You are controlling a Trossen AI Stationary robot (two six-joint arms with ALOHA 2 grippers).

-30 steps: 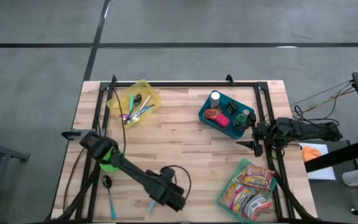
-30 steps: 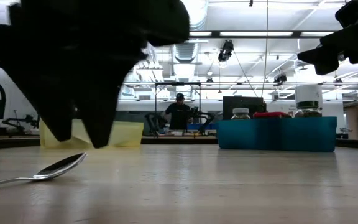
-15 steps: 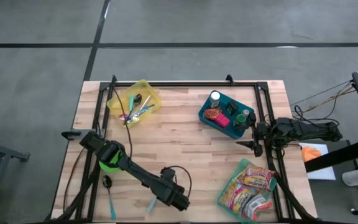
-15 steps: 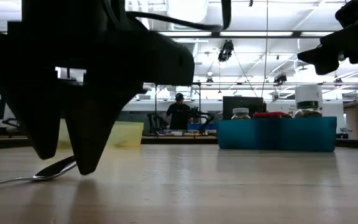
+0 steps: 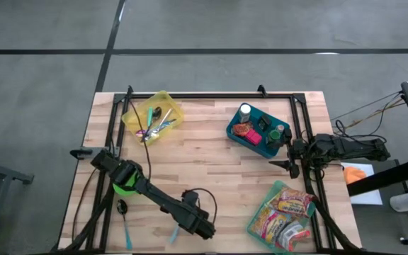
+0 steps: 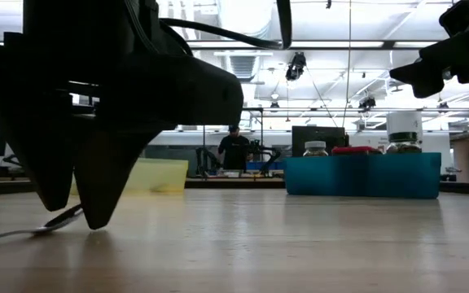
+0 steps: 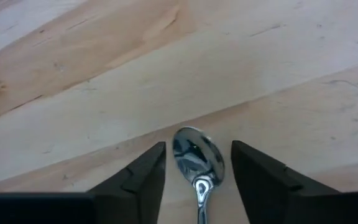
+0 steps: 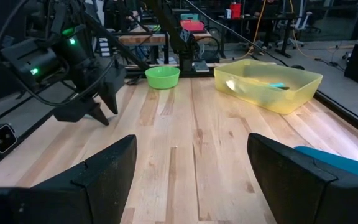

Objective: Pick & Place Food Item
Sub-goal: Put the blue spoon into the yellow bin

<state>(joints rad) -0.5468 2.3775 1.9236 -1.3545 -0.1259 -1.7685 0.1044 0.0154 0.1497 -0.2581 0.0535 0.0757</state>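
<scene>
Nearest the counter's (image 5: pixel 211 170) front edge, the left claw (image 7: pixel 197 177) stands spread, its fingertips on either side of a metal spoon (image 7: pixel 197 163) lying flat. Farther back, beside the teal food bin (image 5: pixel 257 130), the right claw (image 5: pixel 289 154) hovers spread and empty.

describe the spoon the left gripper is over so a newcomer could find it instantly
Start at the wooden table, near edge, left-arm side. The left gripper is down at the tabletop there, its open fingers either side of the spoon, whose shiny metal bowl lies flat on the bare wood. It is apart from the utensils in the yellow bin across the table.
</scene>
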